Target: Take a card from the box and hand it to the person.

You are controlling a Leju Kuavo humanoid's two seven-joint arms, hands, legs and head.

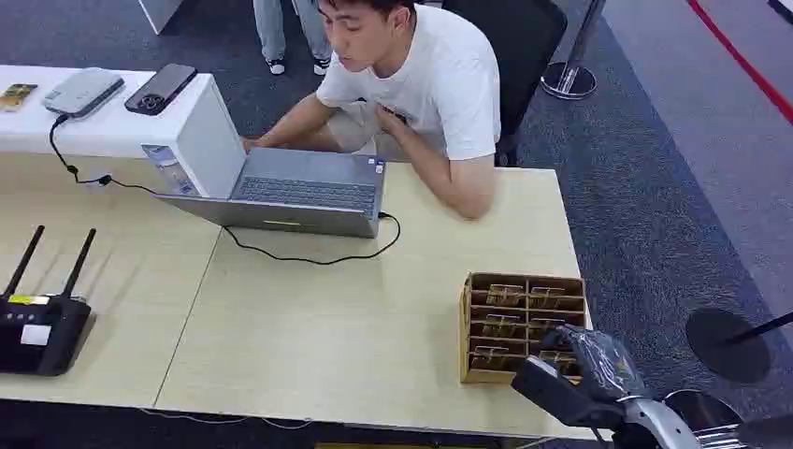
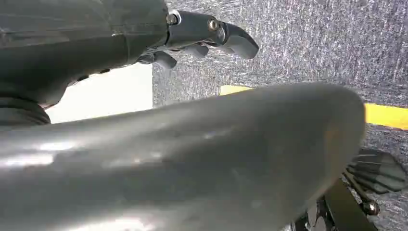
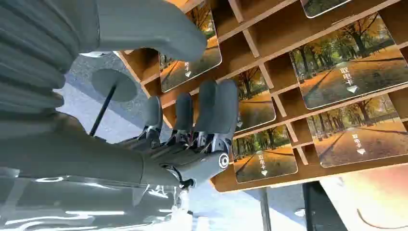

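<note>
On the near right corner of the table [image 1: 309,337]: cardboard box [image 1: 472,327], slotted in rows, loaded with cards [image 3: 353,72] standing one per compartment. Right hand [image 1: 598,360] poised over the box's near edge, at the corner closest to the robot. From the right wrist view: thumb apart from the dark fingers [image 3: 216,108], fingertips upright close before the cards, nothing grasped, so released and empty. Left hand [image 2: 202,36] hanging off the table over carpet, fingers loosely curled, nothing held; whether fully clenched cannot be told.

Risks noted, as judgement. Cards packed in narrow slots between thin dividers: fingertips likely to strike a divider, or to pinch two neighbouring cards across it. Box light and unsecured near the table edge: a push or a snagged card could drag or tip it off. Glossy card faces: possible slip out of a weak pinch during lift or handover. Person [image 1: 421,84] seated across the table, occupied at a laptop [image 1: 299,192], no hand offered: release before a receiving hand arrives would drop the card.

Card appearance: flat, rounded corners, glossy, printed with an autumn tree avenue in orange and green, small white characters and a downward arrow.
</note>
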